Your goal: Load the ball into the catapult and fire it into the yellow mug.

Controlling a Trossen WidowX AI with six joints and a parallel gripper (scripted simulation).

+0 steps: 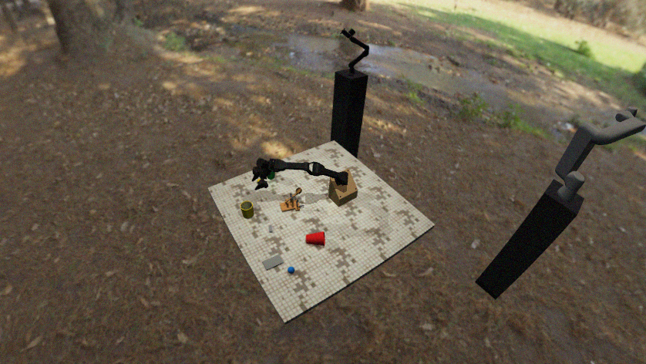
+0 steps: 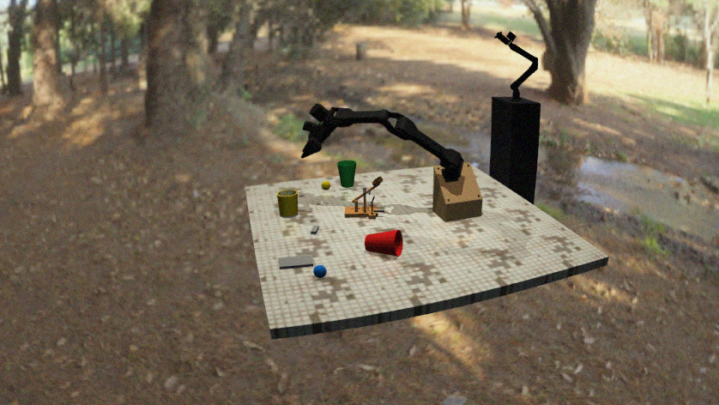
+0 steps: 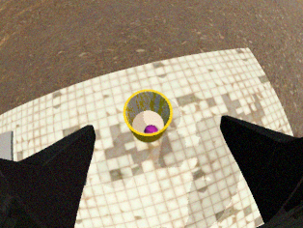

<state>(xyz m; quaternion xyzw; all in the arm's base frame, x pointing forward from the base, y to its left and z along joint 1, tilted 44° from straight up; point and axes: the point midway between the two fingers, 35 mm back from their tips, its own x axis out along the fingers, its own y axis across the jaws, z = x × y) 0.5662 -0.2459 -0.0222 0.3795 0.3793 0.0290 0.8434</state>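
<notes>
The yellow mug (image 1: 247, 210) (image 2: 287, 203) (image 3: 148, 138) stands upright at the left, a purple ball (image 3: 151, 128) inside it. Next, the black claw (image 1: 257, 181) (image 2: 304, 154) (image 3: 159, 127) hangs above the table (image 1: 384, 234) (image 2: 452, 261) (image 3: 140, 193), fingers spread wide, nothing between them. Right of the mug sits the orange catapult (image 1: 289, 206) (image 2: 358, 212), its throwing arm slanting up. Farther right, the robot arm's wooden base (image 1: 338, 199) (image 2: 470, 210) rests on the table.

— Where could we have passed our open black two-fingered gripper (image 1: 257, 180) (image 2: 306, 153) (image 3: 159, 127)?
— We had room above the upright yellow cylindrical mug (image 1: 247, 210) (image 2: 287, 202) (image 3: 148, 113).
— And lower down, toward the red tapered cup (image 1: 315, 238) (image 2: 383, 243) on its side?
— There, the small orange-brown wooden catapult (image 1: 291, 205) (image 2: 359, 211), its arm raised, stood between us and our wedge-shaped brown base (image 1: 336, 197) (image 2: 457, 210).
</notes>
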